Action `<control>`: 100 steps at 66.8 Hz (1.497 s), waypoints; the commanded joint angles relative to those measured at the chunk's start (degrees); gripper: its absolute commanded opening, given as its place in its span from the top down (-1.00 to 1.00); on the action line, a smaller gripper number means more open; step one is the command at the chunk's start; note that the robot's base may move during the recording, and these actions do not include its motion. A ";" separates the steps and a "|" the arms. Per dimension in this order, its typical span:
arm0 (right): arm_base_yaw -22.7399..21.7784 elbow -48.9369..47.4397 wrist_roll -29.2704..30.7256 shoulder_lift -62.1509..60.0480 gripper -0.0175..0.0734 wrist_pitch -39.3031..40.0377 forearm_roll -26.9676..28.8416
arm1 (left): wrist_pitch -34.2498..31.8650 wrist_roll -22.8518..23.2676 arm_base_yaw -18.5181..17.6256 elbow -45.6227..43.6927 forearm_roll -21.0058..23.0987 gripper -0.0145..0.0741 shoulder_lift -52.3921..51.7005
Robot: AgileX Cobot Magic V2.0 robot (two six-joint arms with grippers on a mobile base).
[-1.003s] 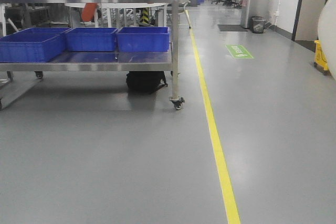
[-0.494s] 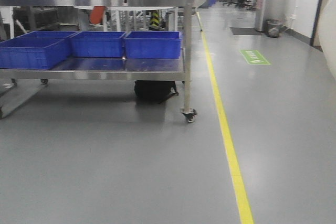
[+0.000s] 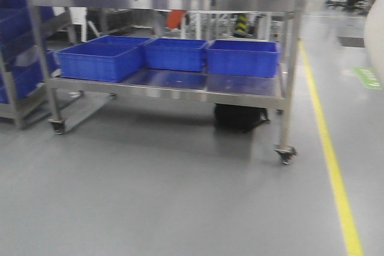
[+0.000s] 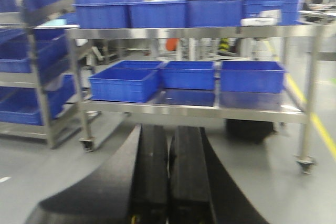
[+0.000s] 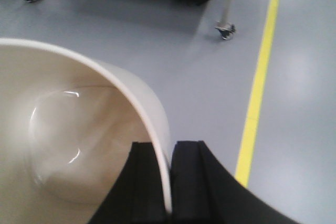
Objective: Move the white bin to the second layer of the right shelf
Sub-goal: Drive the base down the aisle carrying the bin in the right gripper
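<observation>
The white bin [image 5: 79,129] fills the lower left of the right wrist view, glossy cream inside, hanging above the grey floor. My right gripper [image 5: 167,146] is shut on its rim, one finger inside the wall and one outside. A sliver of the bin's side [image 3: 378,34] shows at the right edge of the front view. My left gripper [image 4: 169,129] is shut with nothing between its black fingers, pointing at a steel cart. The right shelf second layer is out of view.
A wheeled steel cart [image 3: 180,92] stands ahead with blue crates [image 3: 241,58] on both levels, a caster [image 3: 285,154] at its right leg and a black bag [image 3: 240,117] beneath. Another rack with blue crates [image 4: 31,77] stands at the left. A yellow floor line [image 3: 336,184] runs on the right.
The front view has swung left: the cart has slid from the left edge towards the middle and the yellow line towards the right. The bin stays at the right edge.
</observation>
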State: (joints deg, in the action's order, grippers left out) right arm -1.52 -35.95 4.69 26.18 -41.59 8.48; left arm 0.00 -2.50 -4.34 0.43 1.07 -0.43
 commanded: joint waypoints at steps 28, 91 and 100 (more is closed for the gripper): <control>-0.43 -1.64 0.25 0.29 0.42 5.10 0.99 | -4.54 0.09 -0.22 2.11 0.16 0.48 -0.92; -0.43 -1.64 0.25 0.29 0.42 5.10 0.99 | -4.54 0.09 -0.22 2.11 0.16 0.48 -0.92; -0.43 -1.64 0.25 0.29 0.42 5.10 0.99 | -4.54 0.09 -0.22 2.11 0.16 0.48 -0.92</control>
State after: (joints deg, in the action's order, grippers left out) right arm -1.52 -35.95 4.69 26.18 -41.59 8.48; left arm 0.00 -2.50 -4.34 0.43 1.07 -0.43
